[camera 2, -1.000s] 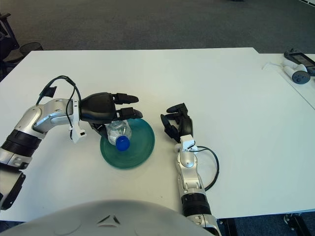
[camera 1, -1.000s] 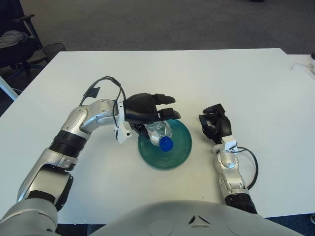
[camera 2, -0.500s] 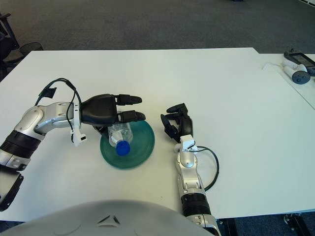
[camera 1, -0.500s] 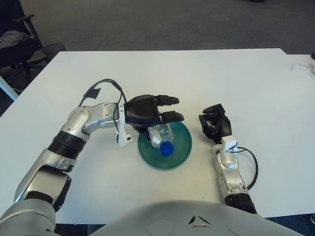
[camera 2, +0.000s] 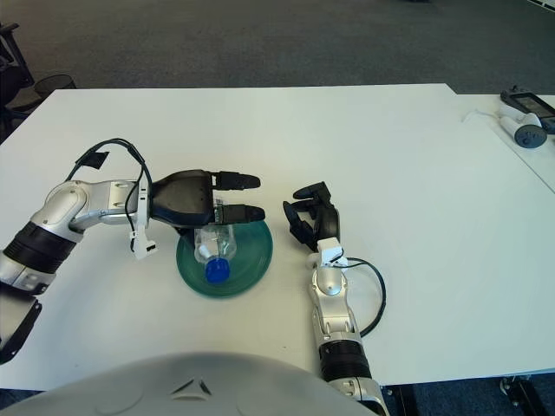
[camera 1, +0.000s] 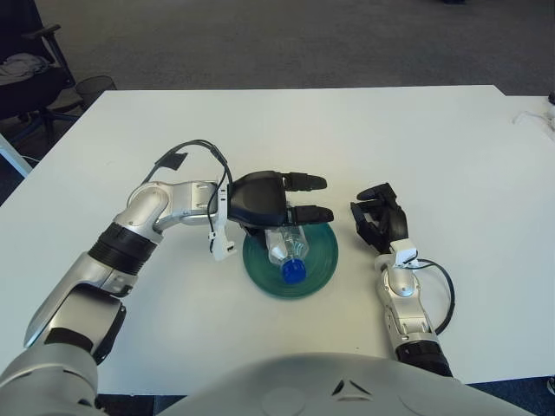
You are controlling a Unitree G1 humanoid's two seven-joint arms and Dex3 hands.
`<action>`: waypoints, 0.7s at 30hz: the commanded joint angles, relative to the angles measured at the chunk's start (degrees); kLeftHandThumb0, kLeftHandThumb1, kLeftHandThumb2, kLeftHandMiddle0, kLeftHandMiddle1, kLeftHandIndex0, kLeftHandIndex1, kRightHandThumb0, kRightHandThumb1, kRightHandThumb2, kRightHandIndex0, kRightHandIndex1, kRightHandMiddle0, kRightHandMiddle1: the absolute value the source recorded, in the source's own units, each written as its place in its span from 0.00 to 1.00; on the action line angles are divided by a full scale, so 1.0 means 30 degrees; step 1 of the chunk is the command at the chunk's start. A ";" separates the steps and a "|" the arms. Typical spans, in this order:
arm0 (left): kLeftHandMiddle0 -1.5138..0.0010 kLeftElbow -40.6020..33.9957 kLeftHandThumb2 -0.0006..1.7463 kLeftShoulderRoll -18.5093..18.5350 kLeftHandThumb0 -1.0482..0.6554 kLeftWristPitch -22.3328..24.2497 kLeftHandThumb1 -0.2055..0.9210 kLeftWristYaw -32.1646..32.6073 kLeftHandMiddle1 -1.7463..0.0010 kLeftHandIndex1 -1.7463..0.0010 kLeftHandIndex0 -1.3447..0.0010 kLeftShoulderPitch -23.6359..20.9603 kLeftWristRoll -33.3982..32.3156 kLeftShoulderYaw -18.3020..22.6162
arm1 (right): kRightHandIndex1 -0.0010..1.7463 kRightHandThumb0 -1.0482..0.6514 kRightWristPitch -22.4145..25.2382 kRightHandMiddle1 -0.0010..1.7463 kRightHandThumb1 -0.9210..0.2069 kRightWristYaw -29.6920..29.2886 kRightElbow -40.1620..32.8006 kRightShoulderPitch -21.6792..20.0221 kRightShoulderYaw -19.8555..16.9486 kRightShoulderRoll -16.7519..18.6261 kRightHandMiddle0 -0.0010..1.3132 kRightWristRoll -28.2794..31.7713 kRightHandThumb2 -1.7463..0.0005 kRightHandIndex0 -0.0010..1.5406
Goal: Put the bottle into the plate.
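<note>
A clear plastic bottle with a blue cap lies on its side in the green plate, cap pointing toward me. My left hand hovers over the bottle's far end, palm above it. Its fingers stretch out straight over the plate's far rim and are not wrapped around the bottle. The palm hides the bottle's base. My right hand shows just right of the plate, fingers loosely bent and holding nothing.
The white table extends far beyond the plate on all sides. Small devices lie at the far right edge. A dark chair stands off the table's left corner. A black cable loops above my left forearm.
My left hand's fingers have turned a little and now point straight out. The bottle has shifted a little toward me and settled flatter in the plate. The right hand has not moved.
</note>
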 commanded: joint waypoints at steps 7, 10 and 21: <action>0.97 0.1375 0.47 -0.0191 0.00 -0.1106 1.00 0.3748 1.00 0.94 1.00 -0.2123 0.2302 -0.1889 | 0.81 0.61 0.1687 0.94 0.08 -0.0703 0.2797 0.0932 -0.0252 -0.0094 0.27 -0.0201 0.71 0.22; 0.98 0.2280 0.44 -0.0481 0.00 -0.1639 1.00 0.4518 1.00 0.96 1.00 -0.3690 0.2620 -0.2511 | 0.79 0.61 0.1321 0.94 0.06 -0.0609 0.2804 0.0972 -0.0245 0.0027 0.28 0.0083 0.73 0.23; 1.00 0.2997 0.33 0.0021 0.03 -0.1570 1.00 0.6358 1.00 1.00 1.00 -0.5115 0.3912 -0.4017 | 0.77 0.61 0.1164 0.93 0.01 -0.1125 0.2252 0.1259 -0.0032 0.0302 0.28 -0.0380 0.79 0.23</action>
